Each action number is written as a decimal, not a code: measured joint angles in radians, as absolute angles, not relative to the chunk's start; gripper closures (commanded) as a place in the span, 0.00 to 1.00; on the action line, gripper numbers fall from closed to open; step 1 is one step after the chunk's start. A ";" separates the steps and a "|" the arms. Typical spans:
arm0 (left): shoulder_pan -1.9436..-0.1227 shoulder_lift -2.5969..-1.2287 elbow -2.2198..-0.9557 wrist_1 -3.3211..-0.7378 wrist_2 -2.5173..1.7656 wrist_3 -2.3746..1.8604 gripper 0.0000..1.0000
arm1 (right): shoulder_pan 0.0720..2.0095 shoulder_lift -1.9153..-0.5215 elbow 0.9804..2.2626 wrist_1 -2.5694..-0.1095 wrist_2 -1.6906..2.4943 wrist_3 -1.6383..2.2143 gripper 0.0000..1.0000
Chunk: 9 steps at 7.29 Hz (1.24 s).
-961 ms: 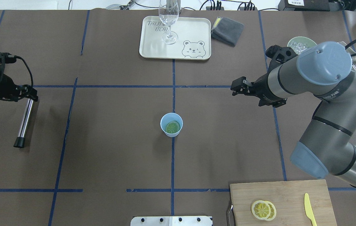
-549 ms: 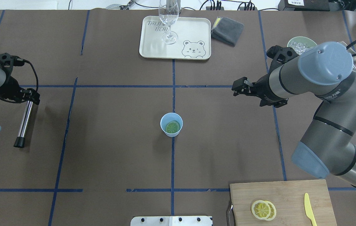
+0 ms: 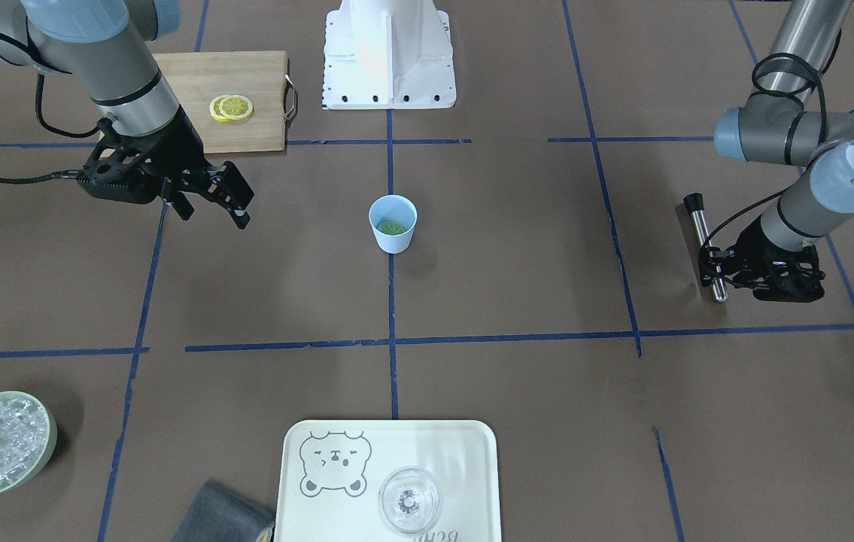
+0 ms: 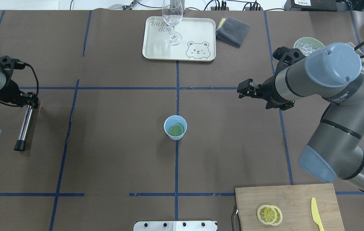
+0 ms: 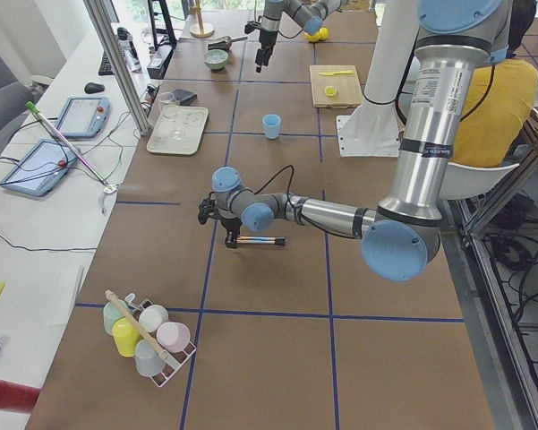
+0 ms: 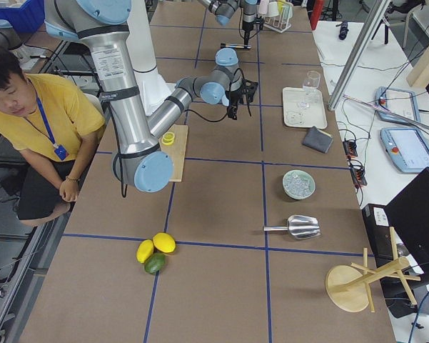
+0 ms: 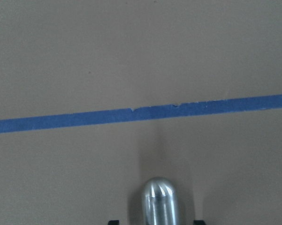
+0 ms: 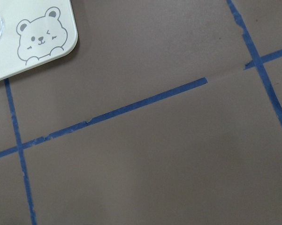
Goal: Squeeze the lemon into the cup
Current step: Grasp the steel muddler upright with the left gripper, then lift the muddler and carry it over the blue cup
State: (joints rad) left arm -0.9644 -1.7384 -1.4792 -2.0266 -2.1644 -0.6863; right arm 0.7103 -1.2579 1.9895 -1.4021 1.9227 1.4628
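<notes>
Resting flat in the cup (image 4: 166, 123) at desk centre: lemon slice (image 4: 176, 130), unmoved. My right jaws: wide, empty, hovering well to the cup's right, hardly shifted. My left jaws: parted astride the steel rod's (image 4: 25, 123) far end, gaps either side; wrist shifted slightly since a second ago, rod unmoved.

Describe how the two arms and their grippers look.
Both the left arm and the right arm are silver-grey metal tubes with rounded pale blue-grey joint caps. The right arm carries small pale lettering near one joint. The left gripper and the right gripper are black, angular and two-fingered, and a black cable runs to each wrist.
</notes>
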 measured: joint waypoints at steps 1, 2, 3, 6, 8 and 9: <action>-0.964 -1.740 -1.478 -2.027 -2.164 -0.686 0.41 | 0.710 -1.258 1.990 -1.402 1.923 1.463 0.00; -0.961 -1.740 -1.477 -2.027 -2.164 -0.686 0.43 | 0.710 -1.259 1.990 -1.402 1.924 1.463 0.00; -0.954 -1.741 -1.475 -2.027 -2.164 -0.686 0.46 | 0.710 -1.259 1.990 -1.402 1.925 1.463 0.00; -0.940 -1.741 -1.477 -2.026 -2.166 -0.678 1.00 | 0.710 -1.259 1.994 -1.402 1.925 1.464 0.00; -0.939 -1.741 -1.486 -2.025 -2.169 -0.646 1.00 | 0.710 -1.259 1.995 -1.403 1.925 1.466 0.00; -0.940 -1.740 -1.526 -2.024 -2.172 -0.639 1.00 | 0.710 -1.259 1.996 -1.402 1.925 1.466 0.00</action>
State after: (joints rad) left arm -0.9400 -1.7401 -1.5258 -2.0243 -2.1717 -0.6391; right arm 0.7102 -1.2594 1.9961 -1.4025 1.9252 1.4662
